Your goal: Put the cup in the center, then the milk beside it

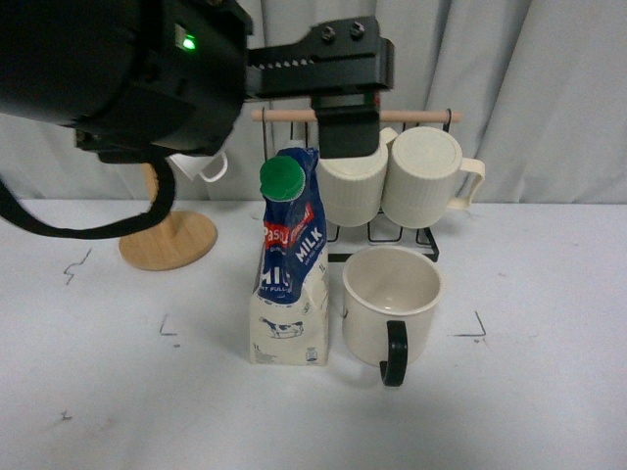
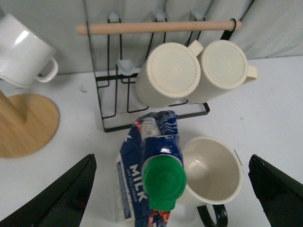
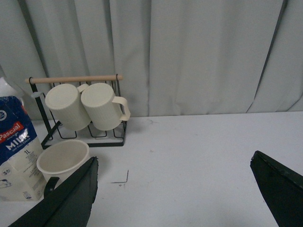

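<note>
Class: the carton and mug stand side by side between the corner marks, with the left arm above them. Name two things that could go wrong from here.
1. The left gripper, jaws open, hangs right over the milk; a careless move could tip the tall carton.
2. The milk stands very close to the cup, so a fall could knock it out of the center.

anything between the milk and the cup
Nothing: the front view shows only a narrow strip of bare table between the milk and the cup, which stand side by side, apart.
</note>
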